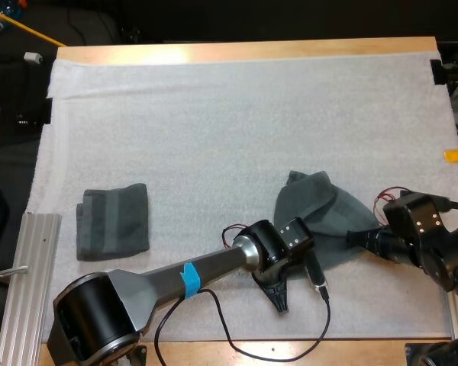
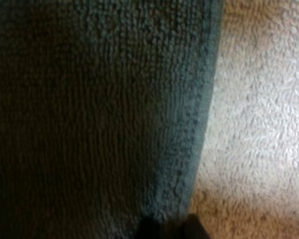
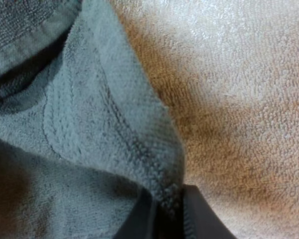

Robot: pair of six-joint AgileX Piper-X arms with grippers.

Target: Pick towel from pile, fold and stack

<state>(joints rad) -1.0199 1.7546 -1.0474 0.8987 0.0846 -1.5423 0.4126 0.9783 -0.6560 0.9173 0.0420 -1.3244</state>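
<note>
A dark grey-green crumpled towel [image 1: 320, 217] lies on the white mat [image 1: 237, 122], right of centre and near the front. My left gripper [image 1: 282, 281] sits at its near left edge. In the left wrist view the dark fingertips [image 2: 150, 228] pinch the towel's hem [image 2: 202, 124]. From the right, my right gripper [image 1: 356, 239] meets the towel's right edge, and in the right wrist view its fingers [image 3: 139, 219] are shut on a raised fold of the hem [image 3: 162, 174]. A folded towel [image 1: 113, 221] lies flat at the mat's left.
A ribbed metal rail [image 1: 27, 282] lies along the mat's near left edge, close to the folded towel. The mat's far half is bare. A small white object [image 1: 33, 57] sits off the table's far left corner.
</note>
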